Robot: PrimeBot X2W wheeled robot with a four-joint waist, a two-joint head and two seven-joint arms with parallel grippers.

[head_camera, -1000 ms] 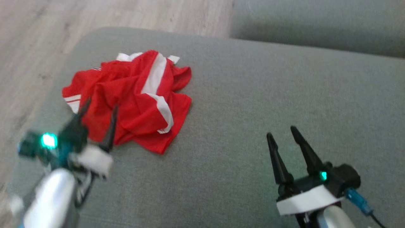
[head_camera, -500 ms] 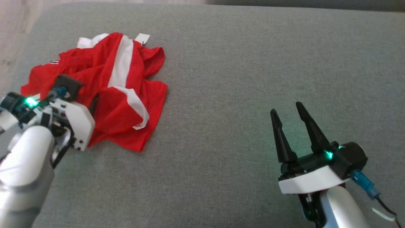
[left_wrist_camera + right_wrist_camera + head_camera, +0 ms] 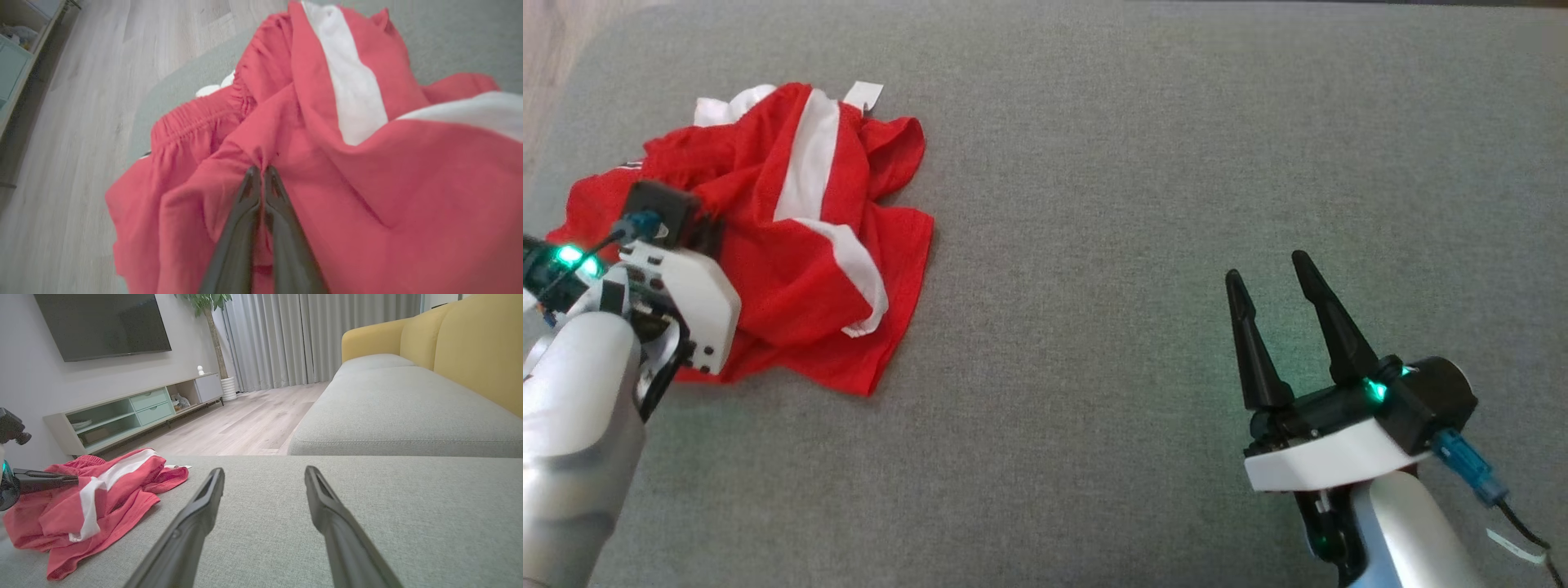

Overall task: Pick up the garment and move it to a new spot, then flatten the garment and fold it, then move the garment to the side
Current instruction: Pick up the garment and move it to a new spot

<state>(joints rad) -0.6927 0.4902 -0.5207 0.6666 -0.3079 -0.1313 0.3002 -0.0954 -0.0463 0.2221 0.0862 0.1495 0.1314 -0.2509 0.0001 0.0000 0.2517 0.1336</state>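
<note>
Garment (image 3: 792, 245) lies crumpled at the left of the grey cushion (image 3: 1135, 163), not yet lifted. Your left hand (image 3: 258, 171) pinches a red fold, so moving, flattening and folding remain. Your right hand (image 3: 1265, 265) hovers open, well apart.

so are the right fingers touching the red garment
No, the right fingers stand open over the grey cushion, well apart from the red garment.

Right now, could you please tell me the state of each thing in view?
garment, crumpled, lying on the cushion
left gripper, shut on the garment
right gripper, open, empty
TV, off
curtains, drawn
</note>
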